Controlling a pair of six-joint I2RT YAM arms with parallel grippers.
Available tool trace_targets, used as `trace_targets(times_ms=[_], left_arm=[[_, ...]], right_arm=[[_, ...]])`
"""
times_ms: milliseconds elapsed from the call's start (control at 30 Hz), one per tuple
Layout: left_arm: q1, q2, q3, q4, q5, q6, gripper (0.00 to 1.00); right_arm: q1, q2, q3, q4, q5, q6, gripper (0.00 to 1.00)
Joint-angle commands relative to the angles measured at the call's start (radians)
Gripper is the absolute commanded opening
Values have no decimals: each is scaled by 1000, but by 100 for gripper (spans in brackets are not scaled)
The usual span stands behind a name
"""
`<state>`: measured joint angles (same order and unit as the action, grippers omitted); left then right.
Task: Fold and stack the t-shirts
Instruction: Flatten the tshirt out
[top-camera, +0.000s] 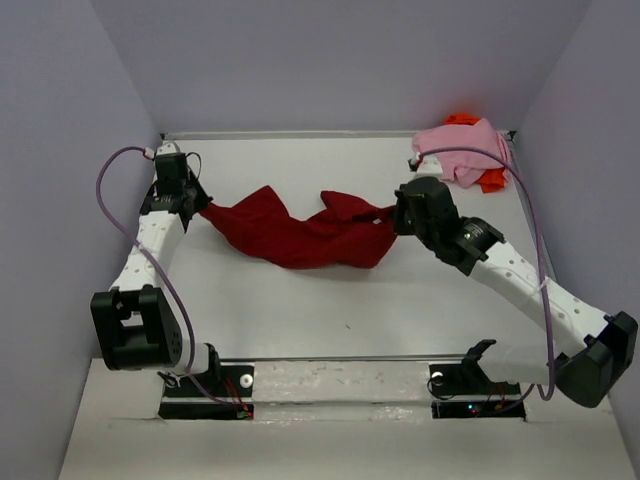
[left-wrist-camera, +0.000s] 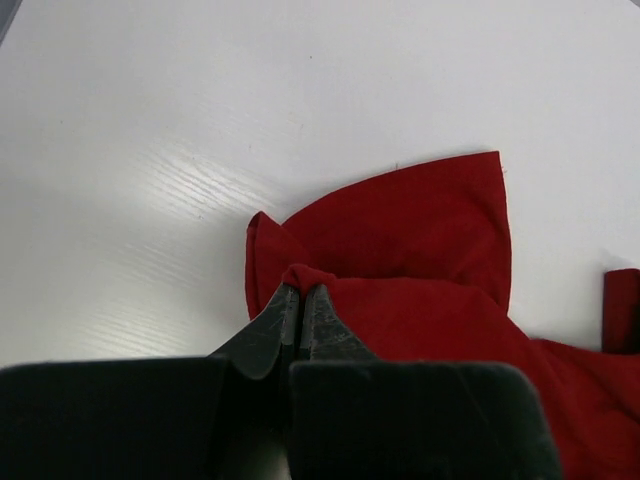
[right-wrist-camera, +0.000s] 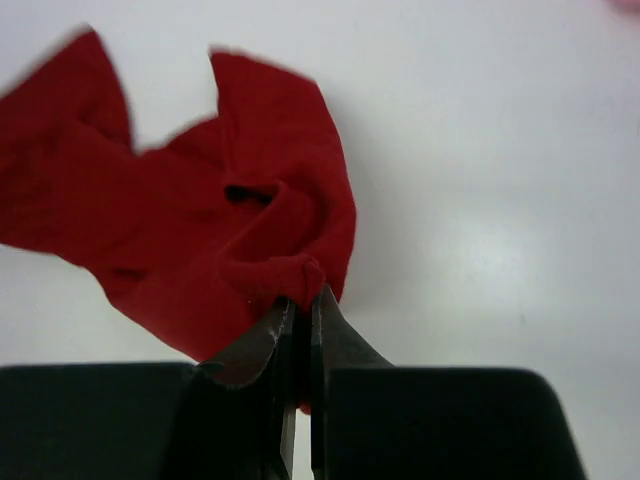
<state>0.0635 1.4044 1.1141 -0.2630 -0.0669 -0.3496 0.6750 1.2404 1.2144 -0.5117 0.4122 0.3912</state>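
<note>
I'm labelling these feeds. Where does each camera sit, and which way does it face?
Top external: above and behind the bases, looking down on the table; the left arm and right arm show, holding the dark red t-shirt between them.
Left wrist: on the left arm, looking along the left claw, shut on a cloth fold.
Right wrist: on the right arm, looking along the right claw, likewise shut on cloth.
Shared by all: that t-shirt.

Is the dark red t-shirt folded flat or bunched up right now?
Bunched up, not folded. The dark red t-shirt lies twisted and wrinkled, its ends pinched by the left claw and the right claw.
</note>
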Motion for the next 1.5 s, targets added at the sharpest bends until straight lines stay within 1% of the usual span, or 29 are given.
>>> trace_targets(times_ms=[0,33,67,100,133,200,233,267,300,333,367,400,500,533,567,600,633,667,733,867,967,1000,1067,1100,1167,1200,1233,1400,1467], left_arm=[[9,-38,35,-4,-13,14,0],[9,-38,36,-11,-11,12,0],[7,-39,36,-13,1,14,0],[9,-45,38,-16,7,12,0],[9,-48,35,-18,13,12,0],[9,-62,24,-16,27,15,0],[9,-65,10,-15,30,17,0],[9,-70,1,-13,41,21,0],[9,-70,-17,-10,42,23,0],[9,-73,-23,-5,48,23,0],[9,-73,-33,-4,52,24,0],[9,-76,-45,-1,53,23,0],[9,-85,-63,14,55,24,0],[9,-87,-72,16,55,23,0],[7,-87,-77,18,53,26,0],[9,-93,-80,18,49,26,0],[9,-93,-82,19,47,27,0],[9,-99,-82,19,50,29,0],[9,-107,-85,24,59,29,0],[9,-131,-88,24,62,26,0],[9,-146,-91,16,61,31,0],[9,-148,-94,15,56,32,0],[9,-153,-94,10,50,37,0],[9,-154,-96,10,44,40,0],[9,-153,-96,10,42,40,0],[9,-148,-92,10,44,40,0],[9,-147,-86,7,45,41,0],[9,-133,-60,-2,26,49,0],[9,-130,-53,-7,10,55,0]], right_arm=[[-2,-113,-261,-50,-15,227,0],[-2,-165,-338,-92,-30,297,1],[-2,-185,-369,-108,-53,314,6],[-2,-199,-389,-134,-74,336,35],[-2,-206,-400,-161,-114,357,49],[-2,-197,-380,-215,-162,334,69],[-2,-181,-356,-244,-173,324,77],[-2,-136,-286,-251,-170,286,79],[-2,-106,-241,-251,-168,256,80],[-2,-31,-136,-254,-164,201,80],[-2,14,-135,-260,-159,174,81],[-2,62,-10,-267,-147,151,81],[-2,207,150,-232,-147,23,81],[-2,306,224,-181,-165,-15,81],[-2,359,256,-156,-174,-85,81],[-2,464,320,-136,-196,-113,79],[-11,517,321,-130,-194,-136,78],[-11,566,394,-129,-196,-167,77],[-11,670,448,-129,-214,-192,75],[-29,773,511,-117,-187,-219,72],[-54,806,498,-117,-179,-212,68],[-69,809,491,-116,-181,-207,58],[-81,814,484,-108,-176,-209,44],[-92,815,473,-106,-167,-212,29],[-104,812,467,-102,-138,-221,15],[-104,797,465,-102,-125,-222,3],[-118,783,462,-102,-112,-224,0],[-181,657,425,-97,-118,-216,0],[-213,593,392,-94,-144,-204,1]])
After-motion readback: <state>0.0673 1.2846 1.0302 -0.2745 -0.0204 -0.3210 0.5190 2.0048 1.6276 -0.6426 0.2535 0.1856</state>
